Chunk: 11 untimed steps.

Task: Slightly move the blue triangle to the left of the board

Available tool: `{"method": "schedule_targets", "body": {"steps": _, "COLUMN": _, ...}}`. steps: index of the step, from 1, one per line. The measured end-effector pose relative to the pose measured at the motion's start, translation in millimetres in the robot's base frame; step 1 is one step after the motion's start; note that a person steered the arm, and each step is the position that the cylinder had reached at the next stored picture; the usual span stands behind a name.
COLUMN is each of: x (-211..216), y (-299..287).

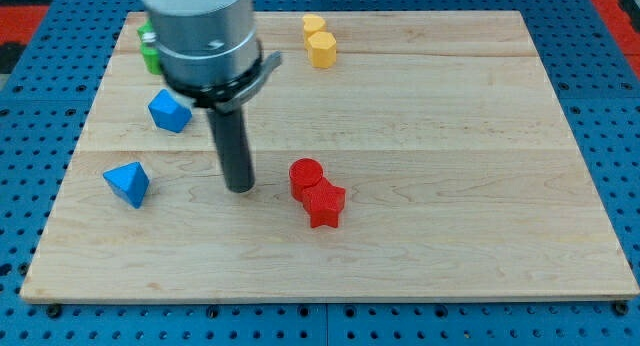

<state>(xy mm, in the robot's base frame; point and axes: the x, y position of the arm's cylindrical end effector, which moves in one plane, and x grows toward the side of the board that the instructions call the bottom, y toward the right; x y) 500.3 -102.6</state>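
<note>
The blue triangle point(128, 182) lies on the wooden board point(450, 136) near the view's left edge, about mid-height. My tip point(240, 189) touches the board to the right of the triangle, well apart from it. A blue cube-like block point(169, 111) lies above the triangle, left of the rod.
A red cylinder point(306, 176) and a red star point(324, 204) sit together just right of my tip. Two yellow blocks point(319, 41) stand near the view's top centre. A green block point(149, 46) shows partly behind the arm at the top left.
</note>
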Motion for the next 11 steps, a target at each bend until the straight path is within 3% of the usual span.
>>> {"method": "schedule_targets", "body": {"steps": 4, "x": 18, "y": -93}}
{"method": "schedule_targets", "body": {"steps": 6, "x": 91, "y": -93}}
{"method": "schedule_targets", "body": {"steps": 7, "x": 84, "y": -96}}
{"method": "schedule_targets", "body": {"steps": 8, "x": 39, "y": -103}}
{"method": "schedule_targets", "body": {"steps": 9, "x": 20, "y": -103}}
{"method": "schedule_targets", "body": {"steps": 11, "x": 41, "y": -112}}
